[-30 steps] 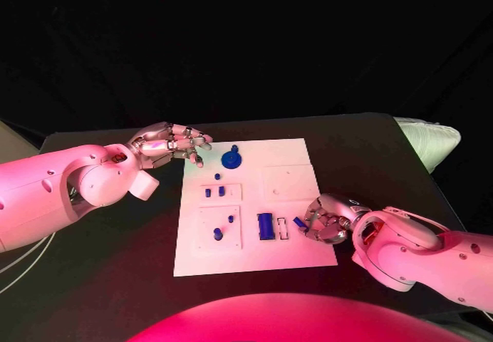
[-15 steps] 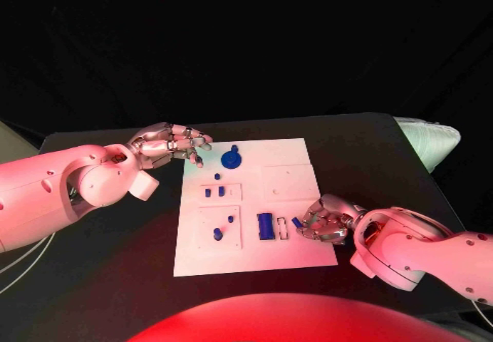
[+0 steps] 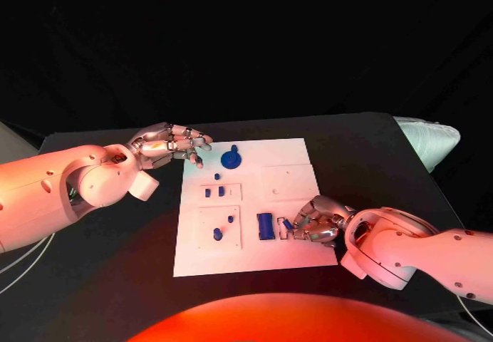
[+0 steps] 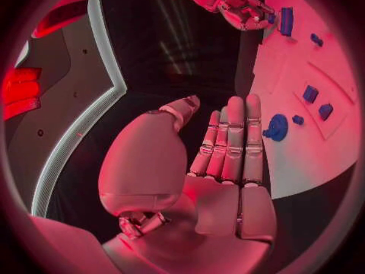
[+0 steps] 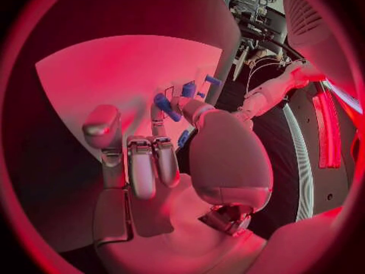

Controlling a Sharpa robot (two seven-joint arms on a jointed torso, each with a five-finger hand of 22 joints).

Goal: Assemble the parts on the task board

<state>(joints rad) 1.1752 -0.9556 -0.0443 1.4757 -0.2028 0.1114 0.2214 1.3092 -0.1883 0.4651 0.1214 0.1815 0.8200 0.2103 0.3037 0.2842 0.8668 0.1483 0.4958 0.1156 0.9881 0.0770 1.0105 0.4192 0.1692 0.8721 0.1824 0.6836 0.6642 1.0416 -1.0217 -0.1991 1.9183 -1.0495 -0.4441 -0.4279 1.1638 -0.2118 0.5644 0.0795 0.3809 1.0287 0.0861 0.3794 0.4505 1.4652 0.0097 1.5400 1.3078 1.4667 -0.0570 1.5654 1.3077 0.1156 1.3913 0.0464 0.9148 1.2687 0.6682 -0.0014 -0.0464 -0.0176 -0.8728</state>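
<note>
The white task board (image 3: 293, 157) lies mid-table. My right hand (image 3: 316, 221) is over its near right part and pinches a small blue part (image 5: 163, 106) between thumb and a finger, just right of the upright blue block (image 3: 265, 226) and the narrow slot beside it. My left hand (image 3: 169, 144) hovers at the board's far left corner, fingers straight (image 4: 228, 146) and holding nothing. A round blue knob (image 3: 232, 159) sits near that hand. Two small blue pieces (image 3: 215, 192) stand in a recess, and another blue piece (image 3: 218, 233) is in the near left recess.
A square recess (image 3: 288, 182) on the board's right half holds nothing. A pale ribbed object (image 3: 432, 139) lies at the table's far right edge. Black table (image 3: 123, 242) spreads to the left of the board.
My right hand has slid left across the board with the blue part, closer to the blue block and slot. The left hand has stayed where it was.
</note>
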